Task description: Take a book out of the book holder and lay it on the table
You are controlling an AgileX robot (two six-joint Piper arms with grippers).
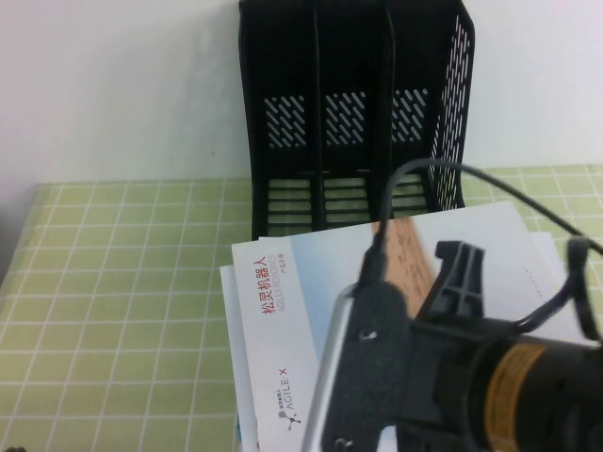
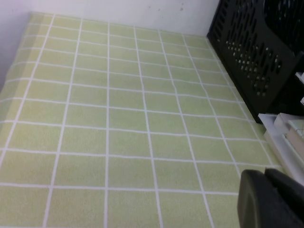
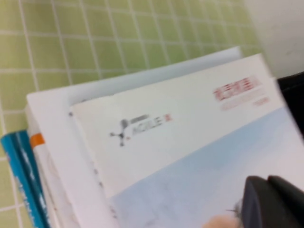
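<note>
The book (image 1: 311,282), with pale sky, a sandy-brown band and a red Chinese title, lies flat on top of a pile on the green tiled table (image 1: 113,282), just in front of the black book holder (image 1: 358,113). The holder's three compartments look empty. My right gripper (image 1: 459,268) hovers over the book's right part; in the right wrist view the gripper (image 3: 267,179) is shut and empty above the cover (image 3: 190,142). My left gripper (image 2: 265,173) is shut and empty, low over the table (image 2: 118,118) left of the holder (image 2: 256,57); it is out of the high view.
Under the book lie other brochures: a white one (image 3: 52,118) and a blue-edged one (image 3: 19,175). The pile's edge shows in the left wrist view (image 2: 289,137). The right arm's cable (image 1: 490,179) loops over the pile. A white wall stands behind the holder.
</note>
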